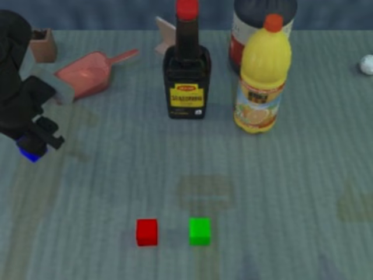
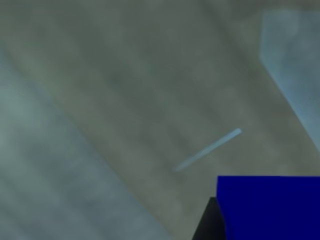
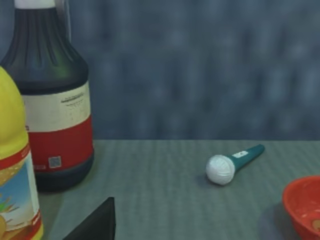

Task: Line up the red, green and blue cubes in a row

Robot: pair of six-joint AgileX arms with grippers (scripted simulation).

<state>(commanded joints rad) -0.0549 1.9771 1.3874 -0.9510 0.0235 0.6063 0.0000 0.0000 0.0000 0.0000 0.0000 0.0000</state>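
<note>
The red cube and the green cube rest side by side near the table's front edge, a small gap between them. At the table's left side my left gripper is shut on the blue cube, held just over the surface. In the left wrist view the blue cube fills the corner against a dark finger. My right arm is out of the top view; its wrist view shows one dark finger set wide, with nothing held.
A dark sauce bottle, a yellow juice bottle and a dark jar stand at the back. A pink scoop and a brown box sit back left. A microphone and a red bowl lie right.
</note>
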